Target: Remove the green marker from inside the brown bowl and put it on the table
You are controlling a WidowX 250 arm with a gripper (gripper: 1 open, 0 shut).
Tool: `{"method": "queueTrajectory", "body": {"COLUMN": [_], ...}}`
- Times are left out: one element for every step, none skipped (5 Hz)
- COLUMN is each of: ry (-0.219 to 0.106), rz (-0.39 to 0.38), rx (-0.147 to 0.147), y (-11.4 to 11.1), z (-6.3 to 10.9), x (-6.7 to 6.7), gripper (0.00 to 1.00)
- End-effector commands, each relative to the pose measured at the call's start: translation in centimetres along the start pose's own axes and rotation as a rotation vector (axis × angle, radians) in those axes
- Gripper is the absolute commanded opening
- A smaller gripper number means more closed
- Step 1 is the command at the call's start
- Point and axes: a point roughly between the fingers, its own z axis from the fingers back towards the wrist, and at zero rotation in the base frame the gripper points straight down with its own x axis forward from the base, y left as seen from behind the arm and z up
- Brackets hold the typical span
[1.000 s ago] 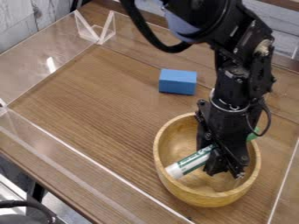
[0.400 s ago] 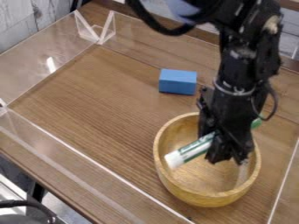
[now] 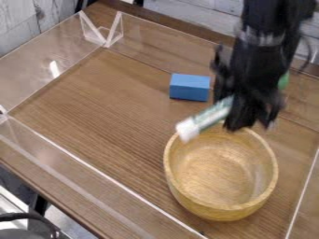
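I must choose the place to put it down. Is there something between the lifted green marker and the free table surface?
Nothing visible blocks it. The hand holds the green marker above the brown bowl's far rim. The blue block lies on the table just beyond; the wood left of the bowl is bare.

Small blue block (image 3: 189, 86) lying flat on the desk, toward the far side, low clear acrylic walls (image 3: 50, 67) along the left and far edges, a clear triangular acrylic brace (image 3: 103, 28) at the far left corner
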Motion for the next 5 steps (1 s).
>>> {"method": "queueTrajectory", "body": {"ry": [-0.082, -0.097, -0.107, -0.12, -0.131], "rz": [0.121, 0.224, 0.231, 0.255, 0.278], "rx": [0.048, 0.066, 0.07, 0.073, 0.075], "y": [1.3, 2.2, 1.4, 0.5, -0.2], "z": [4.0, 4.9, 4.8, 4.9, 5.0], "x": [0.0, -0.8, -1.4, -1.9, -2.3], "gripper": [0.0, 0.0, 0.0, 0.0, 0.0]}}
